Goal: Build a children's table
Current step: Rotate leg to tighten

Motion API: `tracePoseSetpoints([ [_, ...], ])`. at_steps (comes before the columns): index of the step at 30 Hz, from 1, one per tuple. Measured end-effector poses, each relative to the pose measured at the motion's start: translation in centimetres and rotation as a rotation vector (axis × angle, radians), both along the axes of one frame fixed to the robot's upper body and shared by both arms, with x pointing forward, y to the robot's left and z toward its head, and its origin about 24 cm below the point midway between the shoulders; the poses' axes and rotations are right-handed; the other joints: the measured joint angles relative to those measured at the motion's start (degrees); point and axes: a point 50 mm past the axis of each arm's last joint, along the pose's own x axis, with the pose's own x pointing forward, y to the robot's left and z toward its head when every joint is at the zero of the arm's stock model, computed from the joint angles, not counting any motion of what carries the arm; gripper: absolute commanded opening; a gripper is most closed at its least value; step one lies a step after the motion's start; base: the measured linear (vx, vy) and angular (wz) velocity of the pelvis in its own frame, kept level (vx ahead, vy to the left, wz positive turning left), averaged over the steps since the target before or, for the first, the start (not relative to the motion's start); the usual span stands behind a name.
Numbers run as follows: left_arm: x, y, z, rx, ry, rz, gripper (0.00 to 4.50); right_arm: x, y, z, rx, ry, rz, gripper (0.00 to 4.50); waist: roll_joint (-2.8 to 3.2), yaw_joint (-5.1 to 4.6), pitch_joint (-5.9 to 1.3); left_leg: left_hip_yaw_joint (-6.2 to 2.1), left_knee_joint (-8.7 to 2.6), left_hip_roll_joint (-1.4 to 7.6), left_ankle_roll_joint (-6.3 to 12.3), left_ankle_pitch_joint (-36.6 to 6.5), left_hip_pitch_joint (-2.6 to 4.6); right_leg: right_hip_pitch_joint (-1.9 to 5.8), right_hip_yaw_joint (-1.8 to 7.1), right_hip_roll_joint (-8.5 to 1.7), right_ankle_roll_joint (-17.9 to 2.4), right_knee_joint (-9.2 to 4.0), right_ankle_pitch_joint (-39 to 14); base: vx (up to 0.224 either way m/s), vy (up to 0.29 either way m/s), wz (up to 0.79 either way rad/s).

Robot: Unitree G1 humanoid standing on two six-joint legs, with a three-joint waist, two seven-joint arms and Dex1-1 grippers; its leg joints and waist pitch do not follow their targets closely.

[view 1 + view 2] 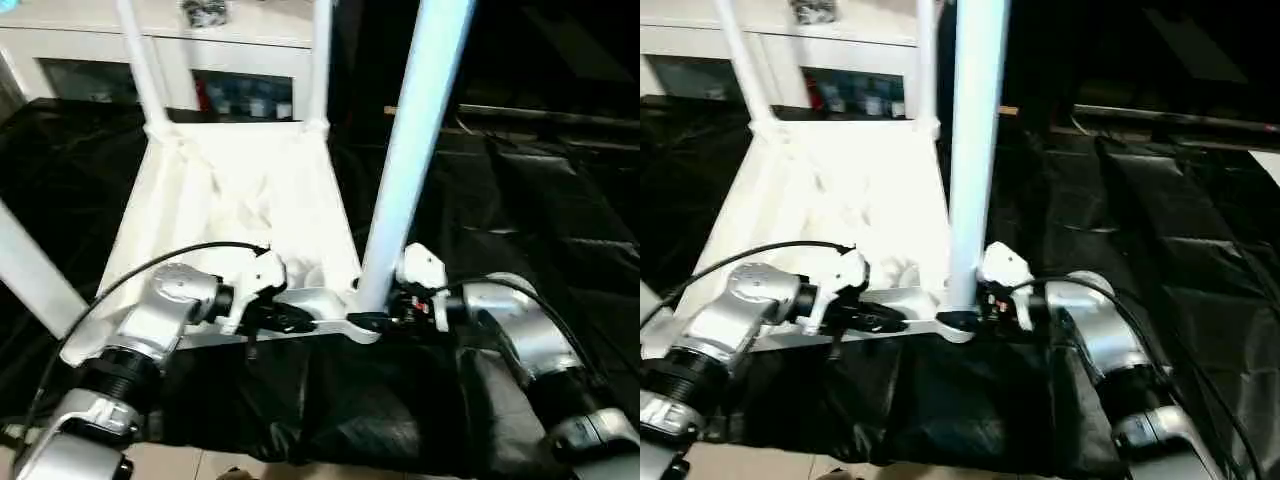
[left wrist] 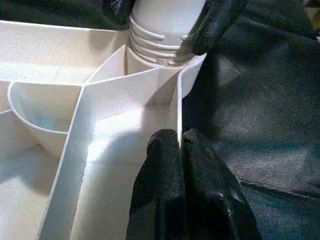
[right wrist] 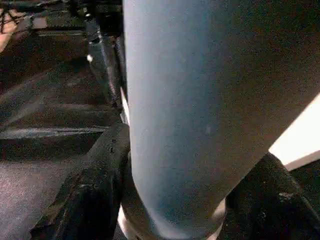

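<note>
Right gripper (image 1: 375, 312) clasps smooth tubular leg (image 1: 412, 150) above ribbed white tabletop (image 1: 240, 200).

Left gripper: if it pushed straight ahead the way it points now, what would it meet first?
Probably the threaded base of the near leg in its corner socket. The left gripper pinches the tabletop rim wall, and the leg stands just beyond; depth is uncertain.
</note>
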Motion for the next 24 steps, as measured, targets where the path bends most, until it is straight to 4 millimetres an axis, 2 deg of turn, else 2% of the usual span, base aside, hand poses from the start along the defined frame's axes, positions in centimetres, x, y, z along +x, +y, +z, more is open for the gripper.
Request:
tracePoseSetpoints([
  [3, 0.5, -0.5, -0.2, 0.001, -0.032, 0.084, 0.00, 0.6, 0.2, -0.6, 0.044, 0.001, -0.151, 2.48, -0.02, -0.20, -0.01, 0.00, 0.00, 0.00, 0.00, 0.0, 0.13, 0.06, 0.01, 0.00, 0.3, 0.03, -0.2, 0.000, 0.000, 0.00],
  [8, 1.7, -3.1, -0.7, 0.004, -0.073, 0.273, 0.00, 2.4, 1.0, -1.6, 0.106, -0.015, -0.530, 2.46, -0.04, -2.06, -0.02, -0.02, 0.03, -0.07, -0.01, 0.0, 0.35, 0.12, -0.03, -0.06, 0.3, -0.11, -0.2, 0.000, 0.000, 0.00],
  [13, 2.3, -5.0, -0.9, 0.006, -0.085, 0.380, 0.00, 3.6, 1.9, -1.7, 0.129, -0.015, -0.745, 2.46, 0.01, -3.03, -0.05, -0.04, 0.03, -0.09, 0.00, 0.0, 0.43, 0.14, -0.07, -0.08, 0.3, -0.21, -0.2, 0.000, 0.000, 0.00],
  [16, 2.5, -5.3, -0.9, 0.012, -0.099, 0.405, 0.00, 3.9, 2.3, -1.3, 0.138, -0.042, -0.771, 2.46, -0.01, -3.25, -0.06, -0.12, 0.01, -0.09, 0.00, 0.0, 0.43, 0.15, -0.18, -0.08, 0.3, -0.42, -0.2, 0.000, 0.000, 0.00],
  [17, 2.5, -5.3, -0.9, 0.012, -0.099, 0.405, 0.00, 4.0, 2.3, -1.2, 0.142, -0.042, -0.774, 2.96, 0.01, -3.28, -0.08, -0.12, 0.00, -0.09, 0.00, 0.0, 0.43, 0.15, -0.18, -0.08, 0.3, -0.51, -0.2, 0.000, 0.000, 0.00],
  [19, 2.5, -5.3, -0.8, 0.011, -0.100, 0.399, 0.00, 4.0, 2.5, -1.2, 0.152, -0.036, -0.761, 2.92, 0.02, -3.35, -0.08, -0.11, -0.04, -0.09, 0.00, 0.0, 0.42, 0.15, -0.17, -0.07, 0.3, -0.59, -0.2, 0.000, 0.000, 0.00],
  [20, 2.5, -5.2, -0.8, 0.013, -0.099, 0.394, 0.00, 3.9, 2.6, -1.2, 0.157, -0.031, -0.749, 3.15, 0.02, -3.38, -0.08, -0.11, -0.03, -0.09, 0.00, 0.0, 0.43, 0.14, -0.17, -0.07, 0.3, -0.60, -0.2, 0.000, 0.000, 0.00],
  [21, 2.5, -5.0, -0.7, 0.016, -0.100, 0.387, 0.00, 3.9, 2.6, -1.1, 0.161, -0.028, -0.744, 3.15, 0.02, -3.42, -0.08, -0.11, -0.04, -0.09, 0.00, 0.0, 0.43, 0.13, -0.16, -0.07, 0.3, -0.60, -0.2, 0.000, 0.000, 0.00],
  [22, 2.5, -4.8, -0.7, 0.020, -0.101, 0.379, 0.00, 3.9, 2.6, -1.1, 0.163, -0.024, -0.731, 3.46, 0.02, -3.51, -0.08, -0.11, -0.06, -0.09, 0.00, 0.0, 0.44, 0.12, -0.16, -0.07, 0.3, -0.60, -0.2, 0.000, 0.000, 0.00],
  [24, 2.4, -4.5, -0.5, 0.021, -0.104, 0.356, 0.00, 3.8, 2.4, -0.9, 0.166, -0.019, -0.671, 3.46, 0.02, -3.68, -0.07, -0.11, -0.10, -0.08, 0.00, 0.0, 0.42, 0.06, -0.17, -0.05, 0.3, -0.59, -0.2, 0.000, 0.000, 0.00],
])
